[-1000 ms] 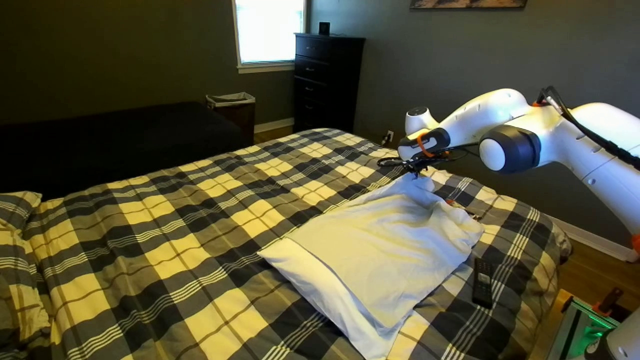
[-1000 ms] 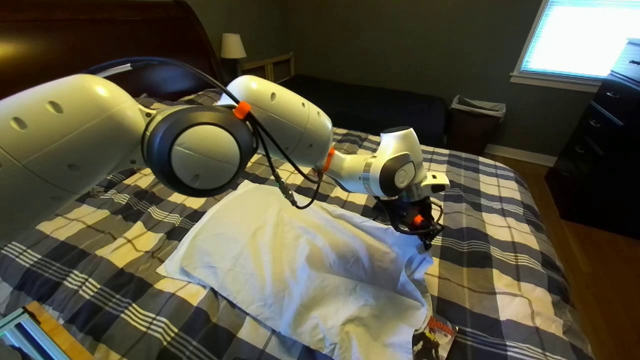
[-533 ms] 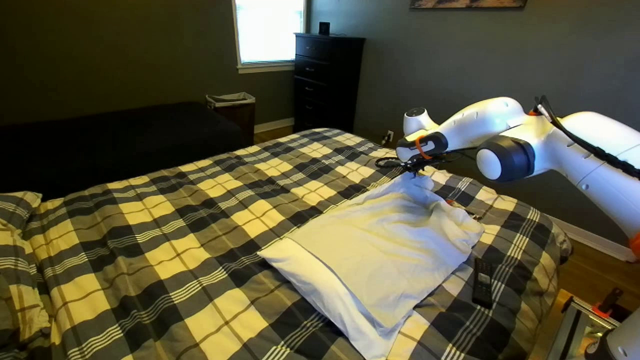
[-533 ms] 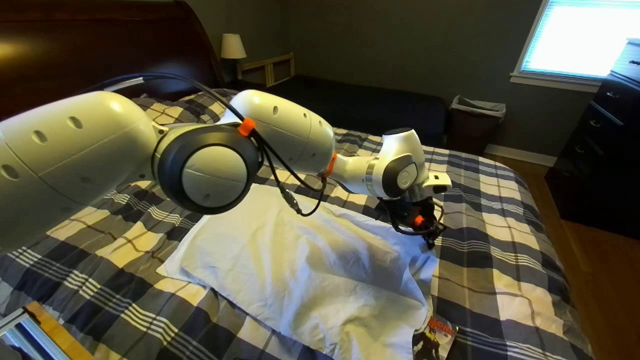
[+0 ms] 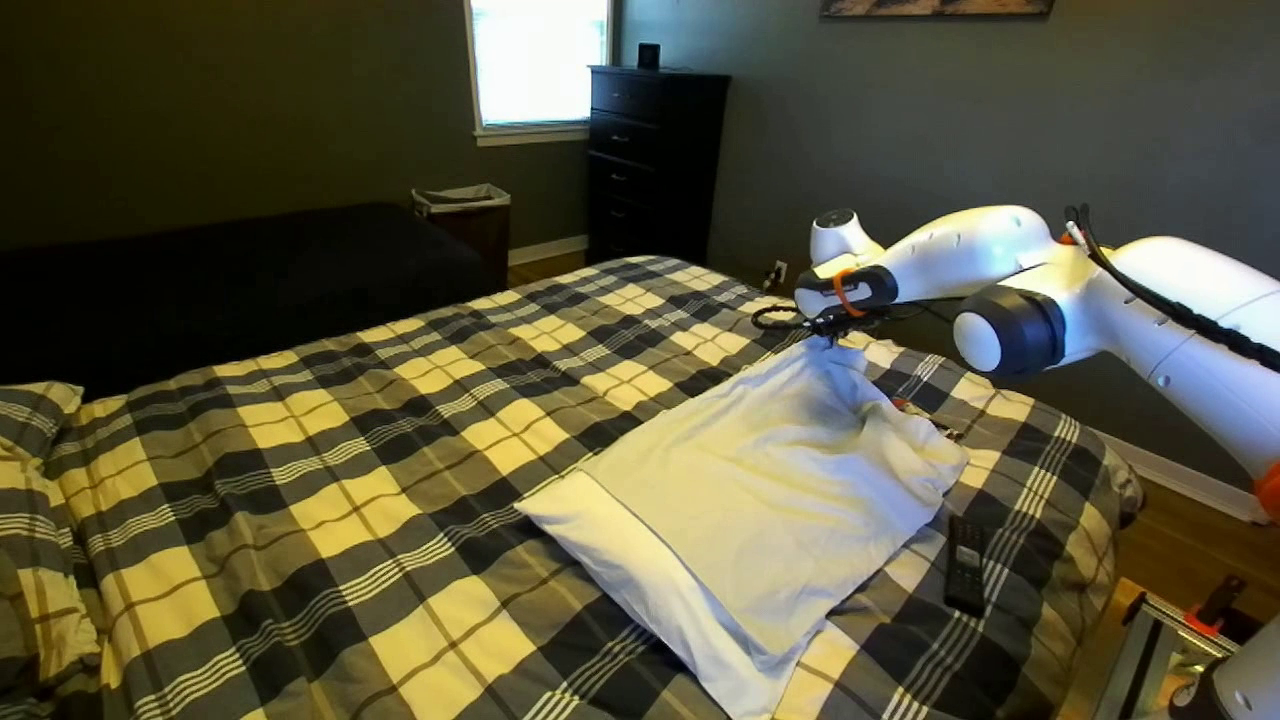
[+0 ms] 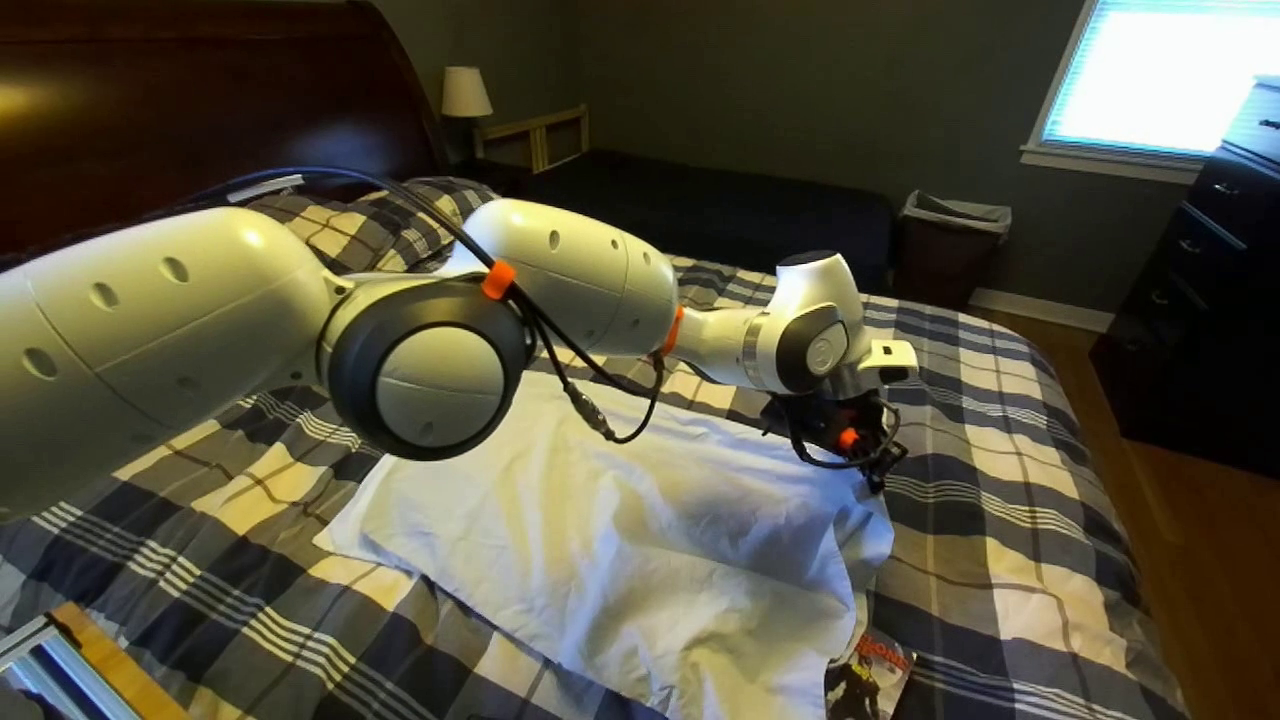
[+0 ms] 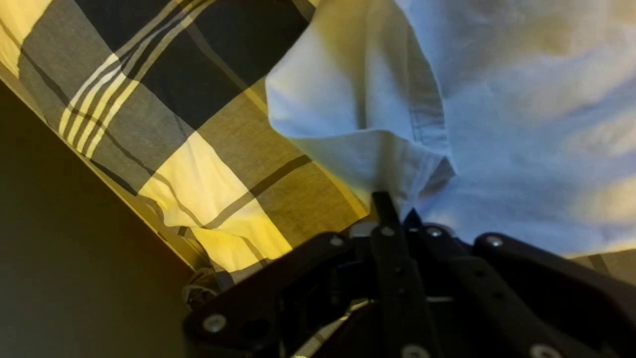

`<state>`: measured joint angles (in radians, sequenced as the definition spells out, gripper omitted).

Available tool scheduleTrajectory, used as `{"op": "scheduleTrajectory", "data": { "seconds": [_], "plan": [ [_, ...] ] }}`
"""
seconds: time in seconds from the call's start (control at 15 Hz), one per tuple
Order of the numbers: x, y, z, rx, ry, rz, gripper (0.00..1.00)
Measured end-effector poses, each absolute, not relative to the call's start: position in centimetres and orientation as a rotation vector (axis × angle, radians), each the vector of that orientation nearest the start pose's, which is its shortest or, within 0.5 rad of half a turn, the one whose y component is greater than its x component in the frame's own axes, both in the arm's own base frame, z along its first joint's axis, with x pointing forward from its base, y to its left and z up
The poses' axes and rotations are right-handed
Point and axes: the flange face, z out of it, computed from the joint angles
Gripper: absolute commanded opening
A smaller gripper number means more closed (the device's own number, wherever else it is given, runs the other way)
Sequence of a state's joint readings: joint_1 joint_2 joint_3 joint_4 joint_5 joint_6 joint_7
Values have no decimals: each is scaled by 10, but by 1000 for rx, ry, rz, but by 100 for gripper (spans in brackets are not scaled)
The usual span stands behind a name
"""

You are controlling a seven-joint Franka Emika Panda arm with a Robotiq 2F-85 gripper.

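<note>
A white pillowcase (image 5: 740,500) lies spread and wrinkled on the plaid bedspread (image 5: 380,450); both exterior views show it. Its far corner is lifted and bunched up under my gripper (image 5: 828,338). In the wrist view the fingers of my gripper (image 7: 399,211) are closed together, with a fold of the white pillowcase (image 7: 521,124) pinched at their tips. Creases in the cloth run toward that pinch, and a stitched hem shows just beyond it. The cloth between the fingertips themselves is mostly hidden.
By the pillowcase lie a comic or magazine (image 6: 868,680), partly covered by it, and a black remote (image 5: 965,565). The mattress edge drops off at left in the wrist view. A dark dresser (image 5: 655,165) and a hamper (image 6: 950,250) stand beyond the bed.
The arm's elbow has sunk lower. My gripper has shifted a little toward the foot of the bed, and the pinched pillowcase corner has been drawn along with it.
</note>
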<state>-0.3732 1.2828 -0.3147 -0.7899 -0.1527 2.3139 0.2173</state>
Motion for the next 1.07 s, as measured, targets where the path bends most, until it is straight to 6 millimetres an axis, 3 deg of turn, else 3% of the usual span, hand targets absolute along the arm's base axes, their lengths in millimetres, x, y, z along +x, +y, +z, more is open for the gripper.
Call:
{"op": "scheduleTrajectory", "data": {
  "seconds": [0.07, 0.13, 0.2, 0.4, 0.8, 0.87, 1.07],
  "plan": [
    [706, -415, 168, -3439, 982, -340, 1],
    [706, -416, 167, -3437, 988, -343, 28],
    [707, -416, 166, -3434, 992, -345, 28],
    [707, -417, 169, -3412, 1016, -367, 51],
    [703, -438, 202, -3338, 1120, -479, 95],
    [700, -442, 206, -3317, 1138, -478, 100],
    [690, -450, 211, -3255, 1157, -454, 100]
  ]
}}
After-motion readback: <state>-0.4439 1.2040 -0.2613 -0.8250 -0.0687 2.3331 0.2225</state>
